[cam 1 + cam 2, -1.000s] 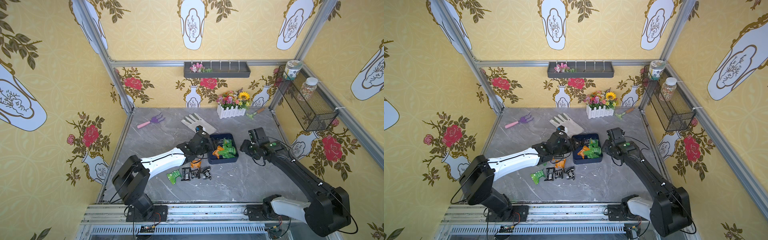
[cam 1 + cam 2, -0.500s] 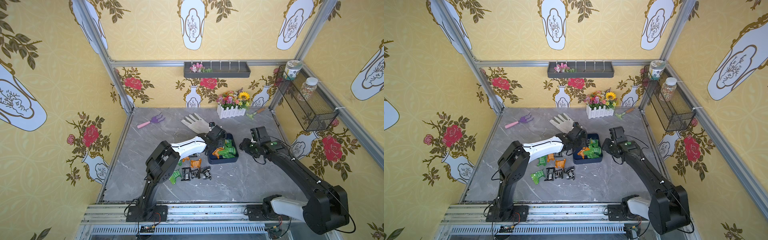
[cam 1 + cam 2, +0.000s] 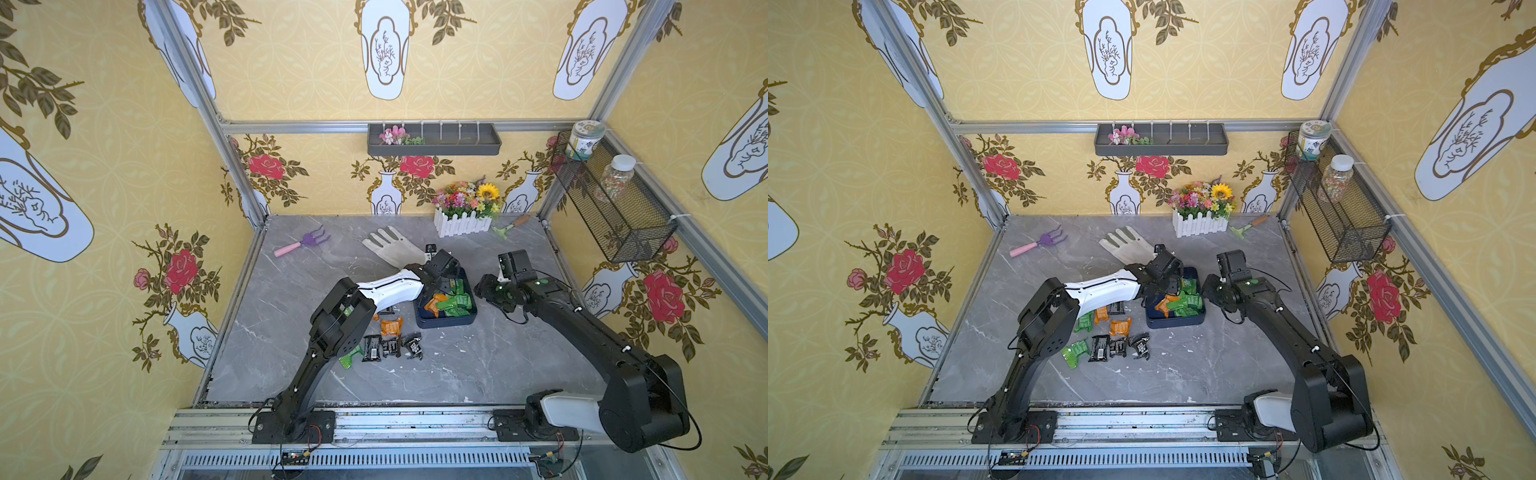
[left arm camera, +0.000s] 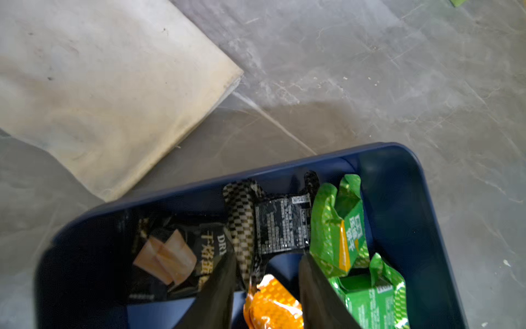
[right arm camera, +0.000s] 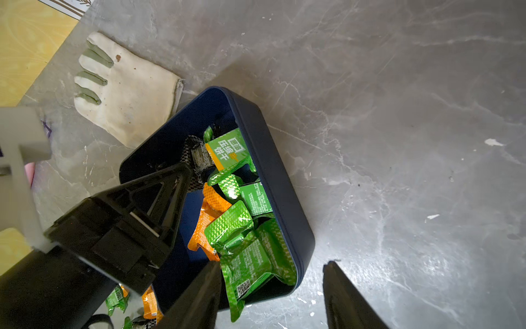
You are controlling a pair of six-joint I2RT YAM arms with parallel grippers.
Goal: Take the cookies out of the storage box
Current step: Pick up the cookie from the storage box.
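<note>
The storage box (image 3: 446, 324) (image 3: 1177, 323) is a navy tray at mid-table holding green, orange and black cookies (image 3: 453, 301) (image 3: 1183, 302). More cookies (image 3: 390, 345) (image 3: 1113, 345) lie on the table to its left. My left gripper (image 3: 434, 289) (image 4: 267, 257) reaches down into the box, open, with an orange packet (image 4: 273, 302) between its fingers and a small gap on one side. My right gripper (image 3: 484, 286) (image 5: 271, 263) is open and held just to the right of the box. A green packet (image 5: 250, 267) droops over the rim.
A pale work glove (image 3: 395, 249) lies just behind the box, touching its far corner. Farther back are a white picket planter (image 3: 463, 222), a purple hand rake (image 3: 303, 243) and a small trowel (image 3: 509, 226). A wire basket (image 3: 615, 208) hangs on the right wall.
My left arm has swung from beside the loose packets to over the box and lowered its gripper inside, jaws narrowing. The right arm has barely moved.
</note>
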